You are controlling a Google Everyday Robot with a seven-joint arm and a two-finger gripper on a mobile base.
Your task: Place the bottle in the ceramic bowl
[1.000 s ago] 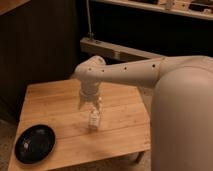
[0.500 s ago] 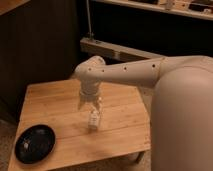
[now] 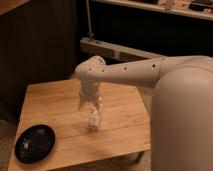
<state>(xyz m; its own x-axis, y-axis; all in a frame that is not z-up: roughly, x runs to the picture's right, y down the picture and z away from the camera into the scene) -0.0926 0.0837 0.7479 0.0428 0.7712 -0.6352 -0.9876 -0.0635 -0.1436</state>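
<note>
**Wooden table point(image 3: 50, 100): gripper point(image 3: 91, 109) down over bottle point(image 3: 93, 121)**

Dark wall point(image 3: 40, 40) behind, with a pale rail point(image 3: 112, 50) running across beyond the back edge. White arm point(image 3: 125, 72) reaching in from the right and bent down at the wrist over the middle of the table. Gripper pointing straight down, jaws spread wide, above the bottle's cap. Released, not clenched on anything; the left side does not touch the bottle, cannot tell whether the right one does. Bottle upright, base seemingly on the boards, a little toward the front edge from the centre, cream body and small cap directly under the gripper. Black bowl point(image 3: 35, 143) at the front left corner, flat on the boards, well apart from both bottle and gripper. Bulky white robot body point(image 3: 185, 120) filling the right side and hiding the table's right edge.
</note>
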